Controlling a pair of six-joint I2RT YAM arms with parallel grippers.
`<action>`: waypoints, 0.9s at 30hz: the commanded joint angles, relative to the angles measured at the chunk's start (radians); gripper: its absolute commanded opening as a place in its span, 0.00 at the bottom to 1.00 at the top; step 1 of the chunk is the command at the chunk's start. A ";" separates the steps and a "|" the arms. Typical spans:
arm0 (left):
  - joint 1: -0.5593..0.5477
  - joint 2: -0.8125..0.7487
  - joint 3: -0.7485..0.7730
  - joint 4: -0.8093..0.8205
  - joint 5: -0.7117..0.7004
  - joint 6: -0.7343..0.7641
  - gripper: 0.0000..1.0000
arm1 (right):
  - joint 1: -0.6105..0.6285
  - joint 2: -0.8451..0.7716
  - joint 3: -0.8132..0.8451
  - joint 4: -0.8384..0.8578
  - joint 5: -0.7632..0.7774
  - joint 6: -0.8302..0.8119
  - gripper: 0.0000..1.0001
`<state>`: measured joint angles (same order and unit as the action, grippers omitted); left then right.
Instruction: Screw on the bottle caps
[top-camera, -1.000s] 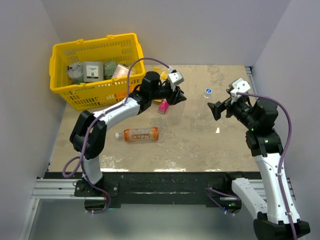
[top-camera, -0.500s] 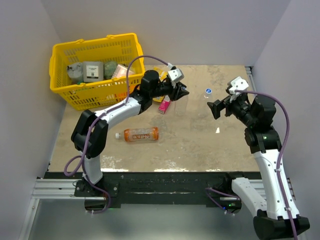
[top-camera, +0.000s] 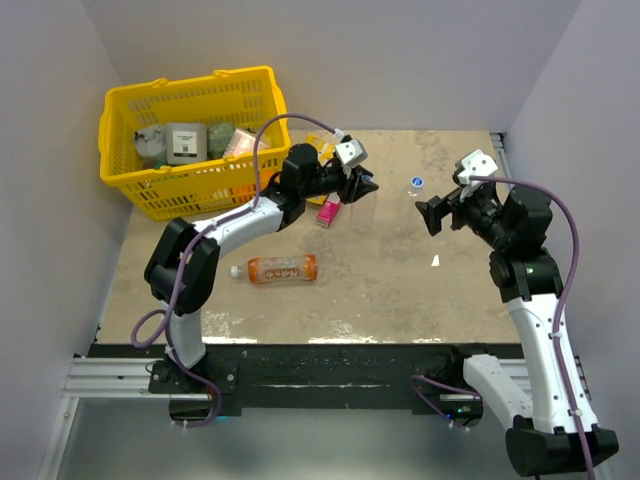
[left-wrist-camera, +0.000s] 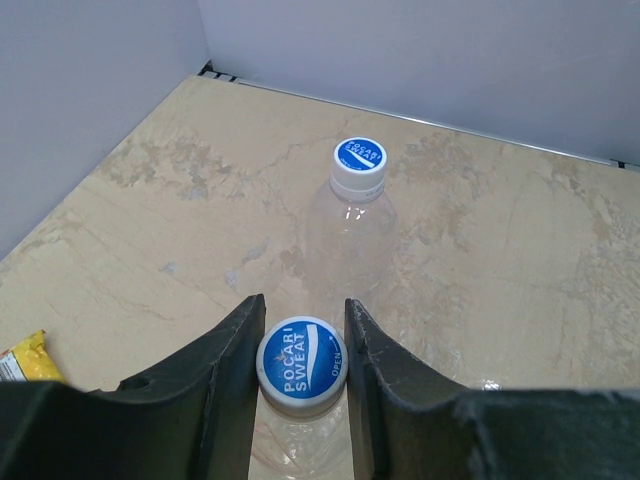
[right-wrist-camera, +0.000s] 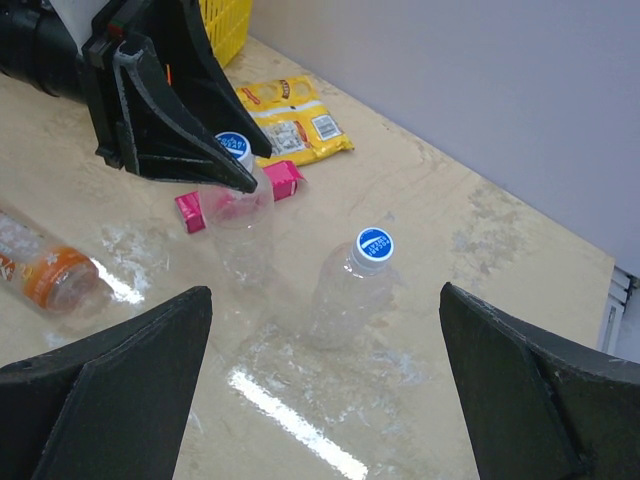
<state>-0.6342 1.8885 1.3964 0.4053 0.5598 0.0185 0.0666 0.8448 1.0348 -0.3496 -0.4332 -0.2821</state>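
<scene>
– Orange bottle (top-camera: 282, 268) first, closest to the arm bases, lying on its side on the table (top-camera: 400, 290), well apart from both grippers. Cap or no cap on it, I can't tell from above.

– Further out, the left gripper (left-wrist-camera: 302, 305) is stretched across to mid-table. On the wrist view its fingers (left-wrist-camera: 232, 360) press on either side of a blue cap (left-wrist-camera: 301, 365). That's a firm clamp, one finger touching each edge.

– And the cap sits on the neck of a clear bottle (right-wrist-camera: 245, 230), standing upright under the gripper.

– Correct. Whether the cap is wound tight, nobody can say from these angles.

– Over to the right gripper (right-wrist-camera: 322, 292).

– Fingers spread wide, nothing between them. It hangs above the table, pointing at the second clear bottle (right-wrist-camera: 345, 295), near it but not touching.

– That bottle's upright as well?

– Upright, just to the right of the held one, the two apart, and it has a second cap (left-wrist-camera: 359, 165) on its neck, blue top with white lettering.

– What's around them?

– A pink packet (top-camera: 327, 212) lies just beside the held bottle, on its left. Beyond that is a yellow snack packet (right-wrist-camera: 290, 120), flat on the table.

– And at the back?

– A yellow basket (top-camera: 190, 85) in the far-left corner, with groceries inside.
</scene>
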 joint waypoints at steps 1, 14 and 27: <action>0.008 0.017 -0.002 0.064 -0.017 -0.008 0.32 | -0.008 0.007 0.045 0.006 -0.007 -0.009 0.99; 0.011 0.034 -0.014 0.076 -0.014 -0.011 0.38 | -0.008 0.033 0.056 0.009 -0.016 -0.012 0.99; 0.013 0.035 -0.033 0.090 -0.032 -0.011 0.57 | -0.010 0.048 0.056 0.031 -0.019 -0.014 0.99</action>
<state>-0.6285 1.9205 1.3739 0.4324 0.5411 0.0139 0.0639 0.8902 1.0458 -0.3454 -0.4374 -0.2886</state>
